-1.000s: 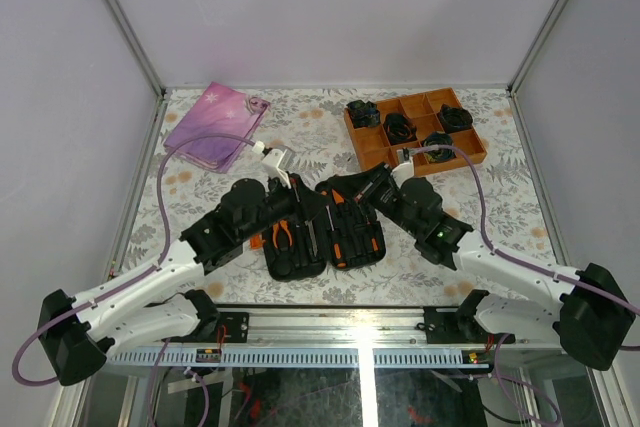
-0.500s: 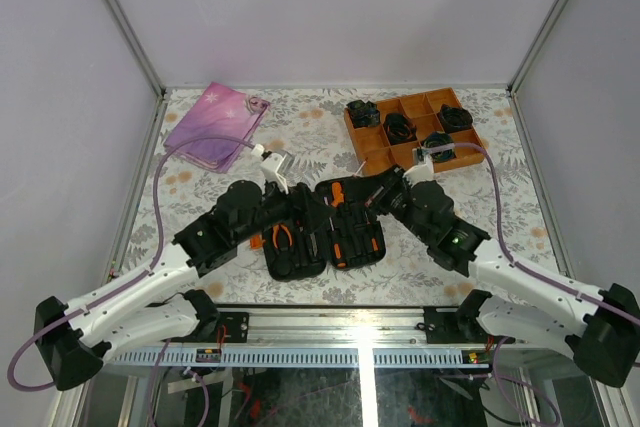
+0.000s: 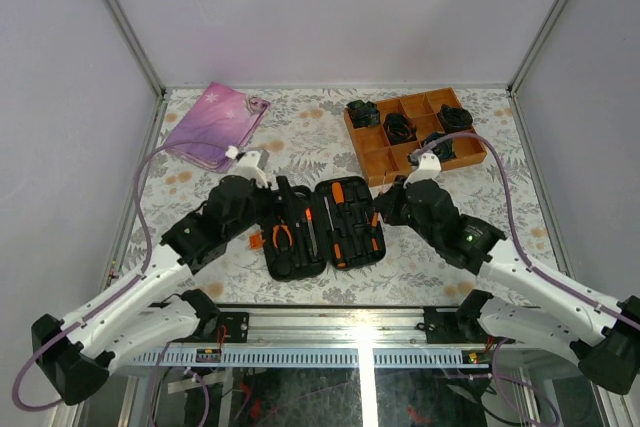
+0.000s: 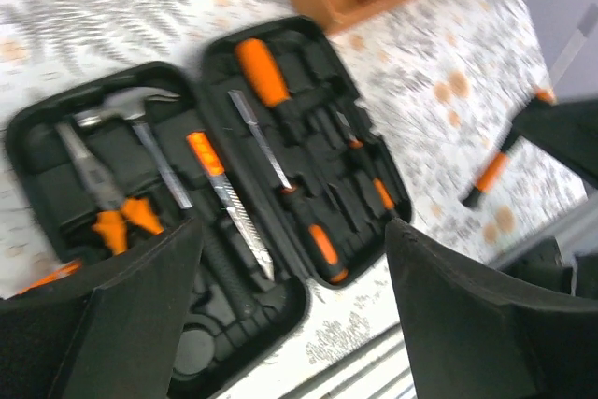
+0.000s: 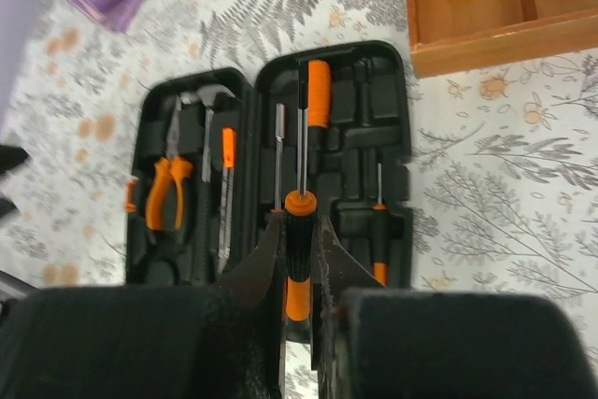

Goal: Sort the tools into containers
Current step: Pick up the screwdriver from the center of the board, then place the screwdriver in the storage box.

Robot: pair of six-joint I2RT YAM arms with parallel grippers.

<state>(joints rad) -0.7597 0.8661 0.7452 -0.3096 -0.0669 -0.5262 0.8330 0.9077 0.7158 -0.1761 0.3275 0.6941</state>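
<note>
Tool case (image 5: 374, 100) | black, open flat | orange-handled tools (image 5: 319, 91) slotted inside

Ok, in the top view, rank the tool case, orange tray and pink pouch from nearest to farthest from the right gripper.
1. Tool case, right beside the right gripper, on its left.
2. Orange tray, just beyond it, far right.
3. Pink pouch, far-left corner.

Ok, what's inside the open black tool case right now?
The tool case holds pliers, a hammer, an orange-tabbed blade and a large screwdriver. The right gripper, shut on a second screwdriver, covers its near slots.
</note>
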